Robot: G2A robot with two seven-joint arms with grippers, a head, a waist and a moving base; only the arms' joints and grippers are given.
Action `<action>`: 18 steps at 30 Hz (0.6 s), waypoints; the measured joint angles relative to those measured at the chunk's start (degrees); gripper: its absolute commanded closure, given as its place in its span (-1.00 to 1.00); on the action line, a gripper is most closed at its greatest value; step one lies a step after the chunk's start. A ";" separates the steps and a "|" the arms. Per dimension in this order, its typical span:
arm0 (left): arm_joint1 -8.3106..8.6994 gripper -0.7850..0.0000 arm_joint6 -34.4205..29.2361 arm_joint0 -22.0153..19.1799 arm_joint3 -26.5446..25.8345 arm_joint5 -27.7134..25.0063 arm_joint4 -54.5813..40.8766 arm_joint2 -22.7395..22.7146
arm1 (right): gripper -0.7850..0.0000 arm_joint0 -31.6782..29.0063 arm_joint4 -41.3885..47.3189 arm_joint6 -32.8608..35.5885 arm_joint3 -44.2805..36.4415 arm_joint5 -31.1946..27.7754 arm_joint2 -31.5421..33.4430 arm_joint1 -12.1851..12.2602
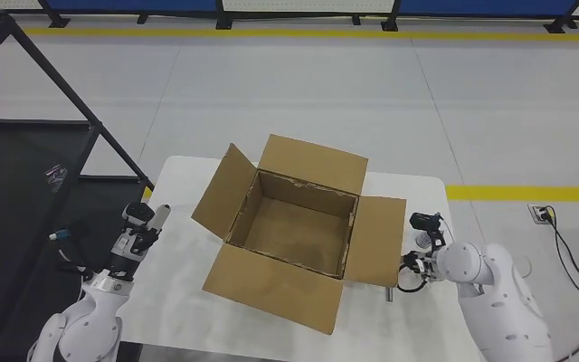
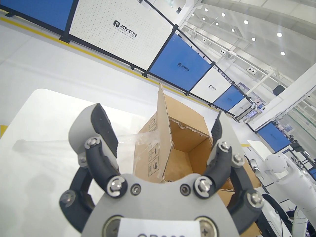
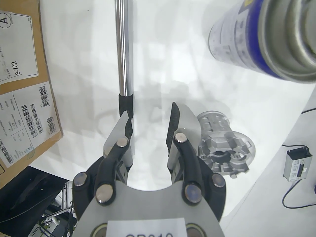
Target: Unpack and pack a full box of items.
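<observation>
Box (image 1: pixel 312 163) sits open mid-desk (image 1: pixel 181 271), flaps splayed, and from above its floor looks bare, so unpacking reads as done and packing is due to begin. Right of the box, the right claw (image 3: pixel 150 114) hangs spread over the desk, one finger just overlapping the end of a steel rod (image 3: pixel 123 45). A metal casting (image 3: pixel 222 144) lies beside the other finger, and a spray can (image 3: pixel 246 33) farther from the box. Next call: shift across until the rod lies between the fingers, then close. Left of the box, the left claw (image 2: pixel 158 114) hovers wide open, facing it. The right wrist view gives those parts up close; the top view gives the box's inside.
</observation>
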 measured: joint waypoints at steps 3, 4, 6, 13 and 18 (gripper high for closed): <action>-0.01 -1.00 0.04 -0.01 -0.01 0.03 0.03 0.04 | 0.11 -1.21 1.35 -0.39 -2.83 -0.51 1.02 0.23; -0.01 -1.00 0.04 -0.02 -0.02 0.04 0.04 0.05 | 0.10 -1.59 1.59 -0.61 -3.61 -0.53 1.43 0.32; -0.02 -1.00 0.08 -0.04 -0.04 0.06 0.07 0.07 | 0.04 -2.49 2.52 -1.31 -5.54 -0.42 2.47 0.49; -0.05 -1.00 0.87 -0.14 0.43 0.29 1.26 0.17 | -0.28 -6.69 8.28 -6.72 -12.33 0.26 8.48 1.08; -0.07 -1.00 0.97 -0.19 0.52 0.38 1.22 0.15 | -0.92 -9.56 17.31 -11.24 -16.30 -3.44 12.04 1.15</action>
